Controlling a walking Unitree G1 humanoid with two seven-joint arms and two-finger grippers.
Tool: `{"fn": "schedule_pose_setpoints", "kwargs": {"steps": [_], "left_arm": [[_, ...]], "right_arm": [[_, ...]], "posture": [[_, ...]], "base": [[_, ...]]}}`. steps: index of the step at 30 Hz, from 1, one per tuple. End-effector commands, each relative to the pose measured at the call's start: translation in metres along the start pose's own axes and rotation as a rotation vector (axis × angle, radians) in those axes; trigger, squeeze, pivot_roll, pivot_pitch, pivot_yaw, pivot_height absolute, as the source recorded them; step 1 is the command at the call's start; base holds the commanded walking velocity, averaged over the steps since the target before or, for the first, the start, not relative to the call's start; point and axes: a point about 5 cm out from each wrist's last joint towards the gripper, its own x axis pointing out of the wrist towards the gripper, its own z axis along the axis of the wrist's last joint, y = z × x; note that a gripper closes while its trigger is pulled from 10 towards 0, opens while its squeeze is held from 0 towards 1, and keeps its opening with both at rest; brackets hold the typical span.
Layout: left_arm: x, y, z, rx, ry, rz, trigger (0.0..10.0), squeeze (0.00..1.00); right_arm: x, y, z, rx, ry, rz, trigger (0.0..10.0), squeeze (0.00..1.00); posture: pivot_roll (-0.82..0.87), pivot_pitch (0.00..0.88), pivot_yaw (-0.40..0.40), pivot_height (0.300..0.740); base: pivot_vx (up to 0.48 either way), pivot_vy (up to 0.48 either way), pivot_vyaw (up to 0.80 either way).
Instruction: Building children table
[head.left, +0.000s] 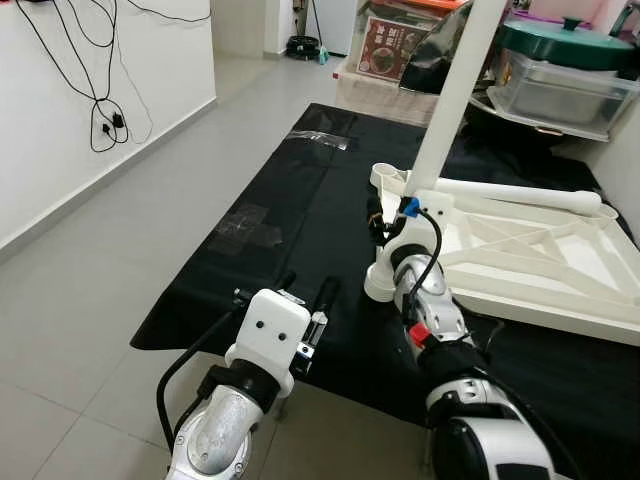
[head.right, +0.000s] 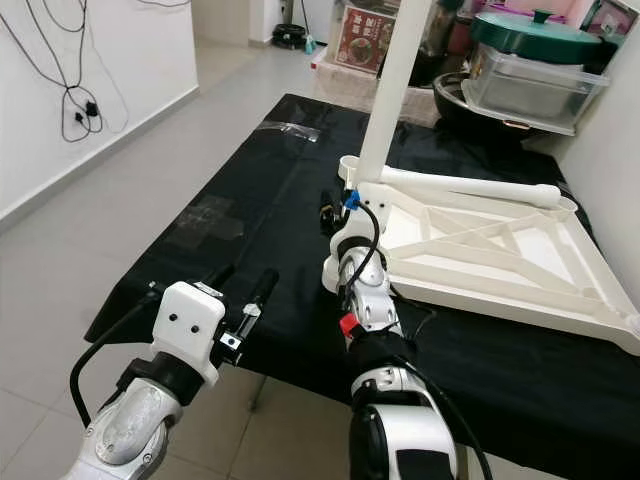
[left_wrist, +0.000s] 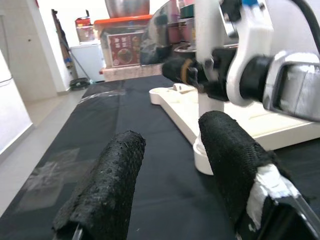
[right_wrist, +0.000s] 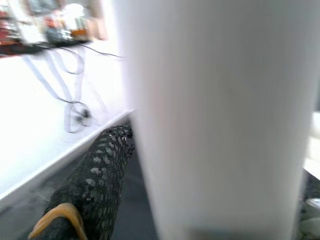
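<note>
tabletop (head.left: 560, 270), white, lies upside down on the black mat (head.left: 300, 230), ribbed underside up, to the robot's right front.

nearest: left gripper (head.left: 308, 292) hovers low over the mat's near edge, well apart from the table parts. its fingers (left_wrist: 107, 190) are spread and hold nothing; judged a standby posture, keeping clear of the working arm.

next: right gripper (head.left: 385, 222) reaches forward to the near corner of the tabletop. a white leg (head.left: 458, 95) stands upright there, tilted slightly, its foot at the corner socket. in the right wrist view one finger (right_wrist: 97, 175) lies against the leg; the fingers appear clamped around its lower end. the low hold is judged to give control over seating the foot in the socket.

beyond: a second leg (head.left: 520, 193) lies flat across the far edge, not yet mounted. an empty socket (head.left: 385, 177) sits just beside the upright leg.

farthest: storage boxes (head.left: 560, 85) and cables (head.left: 105, 120) on the wall.
</note>
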Motion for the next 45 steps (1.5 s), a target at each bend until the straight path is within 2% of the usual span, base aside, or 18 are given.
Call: {"fn": "schedule_pose_setpoints", "kwargs": {"steps": [1, 4, 5, 7, 9, 14, 23, 24, 27, 28, 32, 34, 37, 38, 40, 42, 44, 45], "left_arm": [[0.001, -0.004, -0.002, -0.006, 0.007, -0.011, 10.0, 0.0], [0.001, -0.004, -0.002, -0.006, 0.007, -0.011, 10.0, 0.0], [0.001, -0.004, -0.002, -0.009, 0.007, -0.016, 10.0, 0.0], [0.001, -0.004, -0.002, -0.009, 0.007, -0.016, 10.0, 0.0], [0.001, -0.005, -0.001, -0.011, 0.006, -0.022, 10.0, 0.0], [0.001, -0.005, -0.001, -0.011, 0.005, -0.022, 10.0, 0.0], [0.001, -0.005, -0.001, -0.011, 0.005, -0.021, 10.0, 0.0], [0.001, -0.005, 0.0, -0.011, 0.005, -0.021, 10.0, 0.0], [0.001, -0.005, 0.0, -0.011, 0.005, -0.021, 10.0, 0.0], [0.001, -0.005, 0.0, -0.01, 0.005, -0.021, 10.0, 0.0], [0.001, -0.006, -0.001, -0.01, 0.004, -0.021, 10.0, 0.0], [0.001, -0.005, -0.001, -0.009, 0.004, -0.021, 10.0, 0.0], [0.001, -0.005, -0.001, -0.009, 0.004, -0.021, 10.0, 0.0], [0.001, -0.005, -0.001, -0.009, 0.005, -0.021, 10.0, 0.0], [0.001, -0.005, -0.001, -0.009, 0.005, -0.021, 10.0, 0.0], [0.001, -0.005, -0.001, -0.009, 0.006, -0.024, 10.0, 0.0], [0.001, -0.005, -0.001, -0.009, 0.006, -0.024, 10.0, 0.0], [0.001, -0.005, -0.001, -0.009, 0.006, -0.025, 10.0, 0.0]], "right_arm": [[0.003, 0.015, -0.001, 0.039, 0.038, 0.237, 10.0, 0.0], [0.003, 0.015, -0.001, 0.039, 0.038, 0.237, 10.0, 0.0], [-0.001, 0.024, -0.003, 0.081, 0.103, 0.492, 10.0, 0.0], [-0.001, 0.024, -0.003, 0.081, 0.103, 0.492, 10.0, 0.0], [-0.011, 0.038, -0.008, 0.154, 0.212, 0.853, 10.0, 0.0], [-0.01, 0.046, -0.006, 0.165, 0.227, 0.957, 10.0, 0.0], [-0.008, 0.049, -0.003, 0.162, 0.215, 0.966, 10.0, 0.0], [-0.005, 0.05, 0.0, 0.159, 0.204, 0.963, 4.9, 0.0], [-0.005, 0.05, 0.0, 0.159, 0.204, 0.963, 4.9, 0.0], [-0.004, 0.051, 0.0, 0.161, 0.179, 0.935, 0.0, 0.0], [-0.01, 0.046, -0.01, 0.136, 0.143, 0.848, 0.0, 0.0], [-0.005, 0.037, -0.018, 0.078, 0.131, 0.583, 0.0, 0.0], [-0.004, 0.034, -0.02, 0.069, 0.131, 0.528, 0.0, 0.0], [-0.002, 0.013, -0.022, 0.025, 0.123, 0.233, 0.0, 0.0], [-0.002, 0.013, -0.022, 0.025, 0.123, 0.233, 0.0, 0.0], [-0.019, -0.03, -0.024, -0.062, 0.098, -0.35, 0.0, 0.0], [-0.019, -0.03, -0.024, -0.062, 0.098, -0.35, 0.0, 0.0], [-0.03, -0.04, -0.026, -0.083, 0.102, -0.527, 0.0, 0.0]], "posture": [[0.15, 0.053, -0.126, 0.74], [0.15, 0.053, -0.126, 0.74], [0.15, 0.053, -0.127, 0.74], [0.15, 0.053, -0.127, 0.74], [0.15, 0.059, -0.126, 0.74], [0.16, 0.062, -0.127, 0.74], [0.16, 0.063, -0.126, 0.74], [0.16, 0.064, -0.127, 0.74], [0.16, 0.064, -0.127, 0.74], [0.15, 0.065, -0.126, 0.74], [0.15, 0.064, -0.126, 0.74], [0.15, 0.064, -0.125, 0.74], [0.15, 0.064, -0.125, 0.74], [0.14, 0.064, -0.12, 0.74], [0.14, 0.064, -0.12, 0.74], [0.14, 0.062, -0.119, 0.74], [0.14, 0.062, -0.119, 0.74], [0.15, 0.061, -0.118, 0.74]], "base": [[0.0, 0.0, 0.0], [0.0, 0.0, 0.0], [0.0, 0.0, 0.0], [0.0, 0.0, 0.0], [0.0, 0.0, 0.0], [0.0, 0.0, 0.0], [0.0, 0.0, 0.0], [0.0, 0.0, 0.0], [0.0, 0.0, 0.0], [0.0, 0.0, 0.0], [0.0, 0.0, 0.0], [0.0, 0.0, 0.0], [0.0, 0.0, 0.0], [0.0, 0.0, 0.0], [0.0, 0.0, 0.0], [0.0, 0.0, 0.0], [0.0, 0.0, 0.0], [0.0, 0.0, 0.0]]}}
